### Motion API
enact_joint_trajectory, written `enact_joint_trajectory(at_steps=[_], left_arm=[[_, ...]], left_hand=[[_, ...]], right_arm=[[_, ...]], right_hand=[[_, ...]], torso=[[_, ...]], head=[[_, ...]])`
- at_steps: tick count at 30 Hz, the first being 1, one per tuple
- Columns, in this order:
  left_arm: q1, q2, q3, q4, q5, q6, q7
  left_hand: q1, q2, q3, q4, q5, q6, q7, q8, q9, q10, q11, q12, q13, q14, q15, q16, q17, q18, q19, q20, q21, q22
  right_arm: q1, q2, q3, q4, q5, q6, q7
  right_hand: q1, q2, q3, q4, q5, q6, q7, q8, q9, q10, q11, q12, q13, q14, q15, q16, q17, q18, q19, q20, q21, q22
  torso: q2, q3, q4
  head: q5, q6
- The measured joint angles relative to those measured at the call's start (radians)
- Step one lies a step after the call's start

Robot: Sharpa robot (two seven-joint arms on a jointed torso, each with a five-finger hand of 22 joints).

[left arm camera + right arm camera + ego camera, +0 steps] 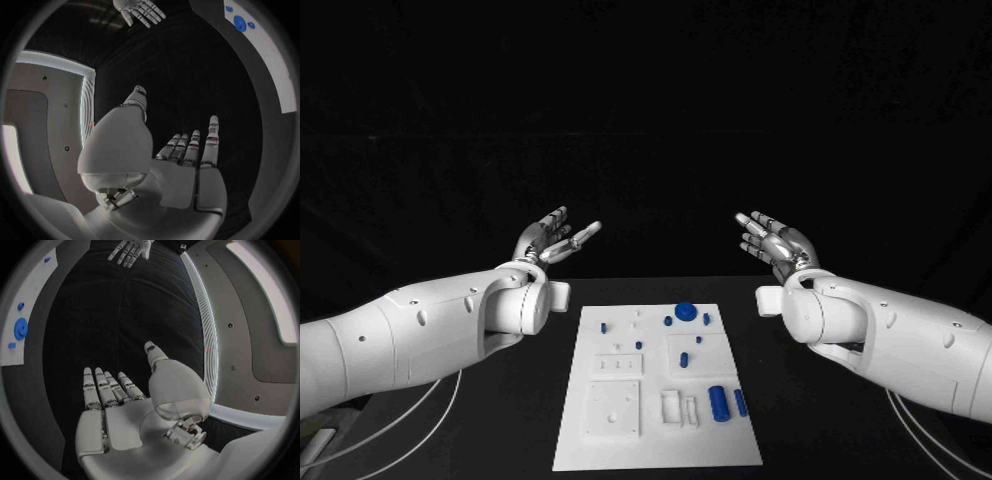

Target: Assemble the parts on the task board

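The white task board lies on the black table between my arms. Several small blue parts rest on it: a round disc near its far edge and two blue cylinders lying flat toward the near right. My left hand is raised above the table beyond the board's far left corner, fingers spread, holding nothing. My right hand is raised opposite it, also spread and empty. The left wrist view shows the left hand's bare palm, the right hand and the board. The right wrist view shows the right hand's bare palm, the left hand and the board.
The black table extends on both sides of the board. White raised fixtures occupy the board's near left part. Thin white cables hang below both arms near the table's front edge.
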Motion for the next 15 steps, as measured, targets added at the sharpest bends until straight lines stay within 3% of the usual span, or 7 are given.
enact_joint_trajectory(at_steps=[2,4,7,9,11,15], left_arm=[[0.017,0.006,-0.016,-0.025,0.004,0.032,-0.012],[0.025,0.01,-0.024,-0.039,0.006,0.055,-0.021],[0.031,0.011,-0.026,-0.048,0.009,0.081,-0.032],[0.031,0.012,-0.027,-0.048,0.011,0.093,-0.038],[0.031,0.012,-0.027,-0.048,0.012,0.101,-0.043],[0.031,0.011,-0.027,-0.048,0.013,0.113,-0.049]], left_hand=[[0.038,-0.006,0.0,0.012,0.001,0.01,0.001,0.0,0.002,0.009,0.002,0.0,0.001,0.009,0.002,0.0,0.001,0.0,0.019,0.004,0.0,0.002],[0.045,-0.006,0.002,0.013,0.001,0.012,0.002,0.0,0.002,0.012,0.005,0.0,0.001,0.013,0.006,0.0,0.002,0.0,0.024,0.006,0.0,0.003],[0.047,-0.005,0.003,0.015,0.001,0.016,0.006,0.0,0.002,0.018,0.011,0.0,0.001,0.036,0.006,0.004,0.004,0.015,0.034,0.008,0.004,0.003],[0.049,-0.003,0.005,0.016,0.001,0.021,0.011,0.003,0.002,0.031,0.013,0.0,0.003,0.064,0.006,0.004,0.005,0.015,0.052,0.007,0.007,0.006],[0.056,0.015,0.021,0.016,0.001,0.038,0.028,0.006,0.004,0.064,0.023,0.007,0.005,0.114,0.009,0.012,0.009,0.015,0.091,0.006,0.016,0.01],[0.066,0.083,0.056,-0.018,0.005,0.158,0.066,0.021,0.013,0.216,0.061,0.016,0.013,0.304,0.022,0.035,0.019,0.047,0.196,0.002,0.047,0.022]], right_arm=[[0.013,0.011,0.004,-0.05,-0.013,0.064,-0.028],[0.023,0.019,0.008,-0.088,-0.025,0.118,-0.052],[0.037,0.029,0.012,-0.138,-0.043,0.198,-0.088],[0.043,0.035,0.014,-0.163,-0.055,0.248,-0.11],[0.047,0.038,0.016,-0.179,-0.064,0.284,-0.126],[0.051,0.044,0.018,-0.2,-0.087,0.336,-0.149]], right_hand=[[0.017,0.001,0.002,-0.002,0.0,0.004,-0.002,0.0,0.001,0.012,0.005,0.0,0.0,0.009,0.002,0.0,0.001,0.011,0.007,0.004,0.0,0.0],[0.03,0.0,0.003,-0.006,0.0,0.014,0.0,0.0,0.001,0.019,0.008,0.0,0.001,0.015,0.004,0.004,0.001,0.011,0.009,0.002,0.0,0.001],[0.049,-0.006,0.003,-0.019,0.0,0.03,0.001,0.004,0.002,0.044,0.009,0.002,0.002,0.038,0.006,0.004,0.002,0.011,0.022,0.003,0.004,0.002],[0.067,-0.008,0.002,-0.031,0.004,0.051,0.002,0.005,0.004,0.067,0.008,0.004,0.004,0.06,0.007,0.004,0.004,0.011,0.039,0.003,0.006,0.003],[0.078,-0.014,0.003,-0.045,0.004,0.074,0.003,0.005,0.005,0.095,0.007,0.004,0.006,0.088,0.008,0.008,0.005,0.011,0.06,0.001,0.006,0.005],[0.104,-0.021,0.003,-0.077,0.016,0.148,0.009,0.013,0.009,0.183,-0.003,0.009,0.01,0.177,0.001,0.009,0.01,0.011,0.131,-0.008,0.019,0.01]], torso=[[0.0,0.0,-0.0004],[0.0,0.0,-0.0006],[0.0,-0.0001,-0.0009],[0.0,-0.0001,-0.0009],[0.0,-0.0001,-0.0009],[0.0,-0.0002,-0.001]], head=[[0.0,0.0],[0.0,0.0],[0.0,0.0],[0.0,0.0],[0.0,0.0],[0.0,0.0]])
